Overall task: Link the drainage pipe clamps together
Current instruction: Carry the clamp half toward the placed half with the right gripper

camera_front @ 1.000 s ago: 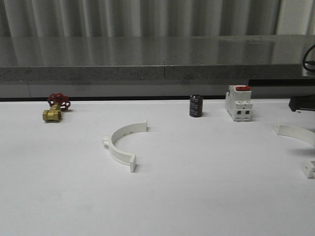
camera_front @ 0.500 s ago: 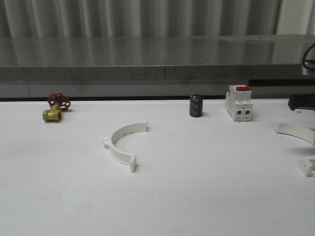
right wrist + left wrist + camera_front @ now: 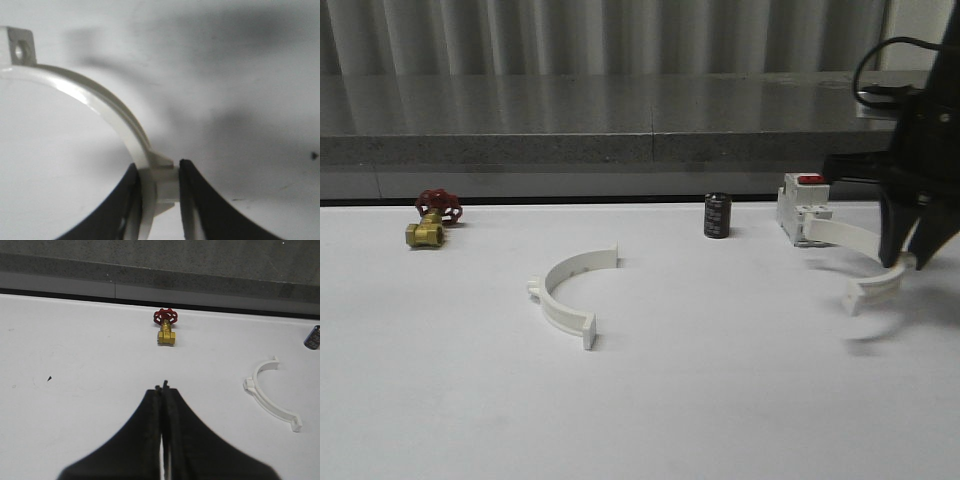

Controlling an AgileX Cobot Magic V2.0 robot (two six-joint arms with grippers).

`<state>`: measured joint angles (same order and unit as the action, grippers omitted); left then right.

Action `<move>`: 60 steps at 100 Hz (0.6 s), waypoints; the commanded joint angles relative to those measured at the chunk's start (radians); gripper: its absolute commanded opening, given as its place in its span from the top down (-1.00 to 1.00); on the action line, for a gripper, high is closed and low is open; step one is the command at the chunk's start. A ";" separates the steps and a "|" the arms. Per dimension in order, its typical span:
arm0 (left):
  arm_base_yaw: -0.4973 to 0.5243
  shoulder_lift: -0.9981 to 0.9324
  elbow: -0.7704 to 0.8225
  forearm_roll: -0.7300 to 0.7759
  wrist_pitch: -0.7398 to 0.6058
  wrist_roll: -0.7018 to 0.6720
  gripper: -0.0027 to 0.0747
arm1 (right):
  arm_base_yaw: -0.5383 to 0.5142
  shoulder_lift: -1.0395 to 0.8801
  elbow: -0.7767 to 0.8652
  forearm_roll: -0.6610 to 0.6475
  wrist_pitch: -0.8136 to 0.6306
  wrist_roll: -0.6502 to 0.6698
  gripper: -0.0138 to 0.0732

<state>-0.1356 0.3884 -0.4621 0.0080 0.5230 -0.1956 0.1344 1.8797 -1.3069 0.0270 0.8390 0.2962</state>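
One white drainage pipe clamp [image 3: 567, 295] lies flat on the white table, left of centre; the left wrist view also has this clamp [image 3: 270, 402]. The other clamp [image 3: 860, 252] hangs just above the table at the right, in front of the breaker. My right gripper [image 3: 903, 262] is shut on its middle rib, and the right wrist view shows that clamp [image 3: 107, 112] pinched between the black fingers [image 3: 195, 200]. My left gripper [image 3: 163, 388] is shut on nothing, over bare table short of the brass valve.
A brass valve with a red handle [image 3: 431, 221] sits at the far left. A black cylinder [image 3: 717, 216] and a white breaker with a red switch [image 3: 805, 208] stand at the back, near a grey ledge [image 3: 620, 150].
The right arm has come into the front view and lifted the right clamp, carrying it leftward off the table's right edge. The left clamp has not moved.
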 commanded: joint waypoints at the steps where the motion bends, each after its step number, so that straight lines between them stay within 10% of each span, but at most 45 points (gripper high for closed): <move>1: 0.004 0.004 -0.028 -0.008 -0.077 0.001 0.98 | 0.074 -0.053 -0.044 -0.049 0.000 0.084 0.45; 60: 0.004 0.004 -0.028 -0.008 -0.077 0.001 0.98 | 0.358 0.050 -0.194 -0.204 -0.024 0.450 0.45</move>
<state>-0.1356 0.3884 -0.4621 0.0080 0.5230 -0.1956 0.4767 1.9444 -1.4521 -0.1425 0.8418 0.7089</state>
